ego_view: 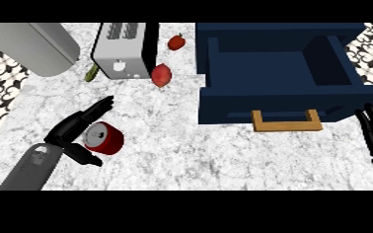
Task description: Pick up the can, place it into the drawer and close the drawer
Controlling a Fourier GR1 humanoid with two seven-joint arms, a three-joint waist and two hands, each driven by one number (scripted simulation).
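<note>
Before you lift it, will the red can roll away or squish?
The red can is round-sided and looks tilted, so it'd probably roll if nudged. Its grey metal-looking top suggests stiff, not squishy. Fingers of the left hand beside it might stop that.

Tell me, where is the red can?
In the head view, the can sits at the left of the counter, beside the left hand, below the toaster.

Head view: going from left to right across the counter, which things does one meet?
Grey rounded appliance → red can → oblong red fruit → open blue drawer.
</note>
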